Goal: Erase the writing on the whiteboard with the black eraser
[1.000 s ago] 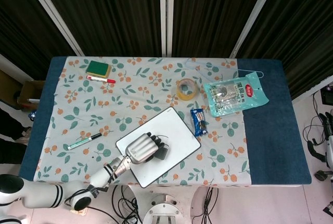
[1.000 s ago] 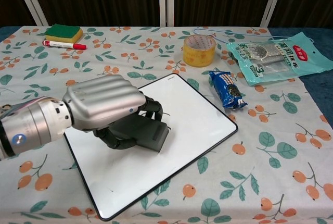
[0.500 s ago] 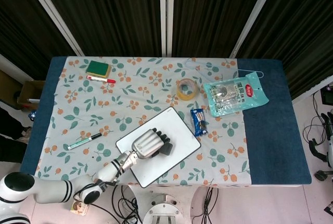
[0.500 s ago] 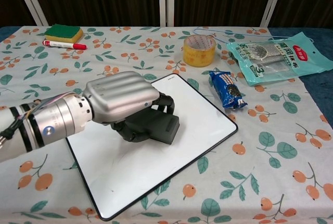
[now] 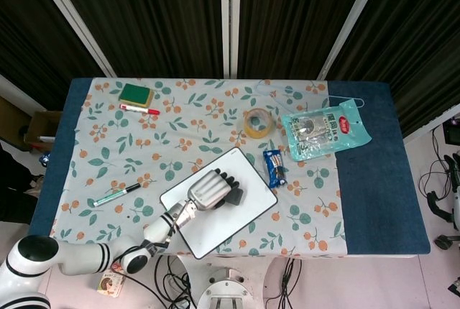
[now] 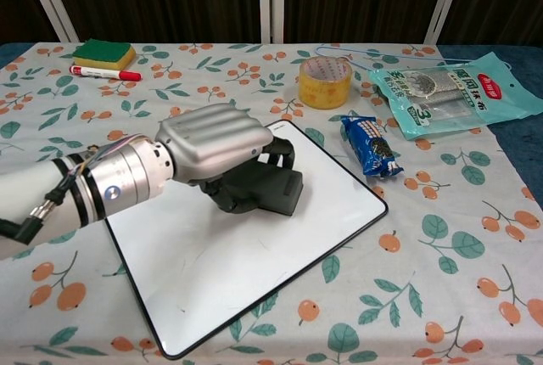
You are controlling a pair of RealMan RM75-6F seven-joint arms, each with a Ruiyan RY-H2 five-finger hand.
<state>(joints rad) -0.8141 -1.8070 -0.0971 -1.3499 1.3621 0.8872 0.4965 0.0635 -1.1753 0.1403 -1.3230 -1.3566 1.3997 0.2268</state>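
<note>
On the whiteboard [image 6: 254, 272], toward its far end, sat the black eraser [image 6: 270, 191], and we had our left robot hand [image 6: 212, 144] clenched over it from above, palm down, so the pad lay flat against the white surface for wiping. We could see no writing on the bare part of the board. Our right robot hand appeared in neither view. Beside the board on the counter [image 5: 374, 187] lay a blue snack packet [image 6: 370, 146], near it a tape roll [image 6: 325, 81], well clear of the stroke.
</note>
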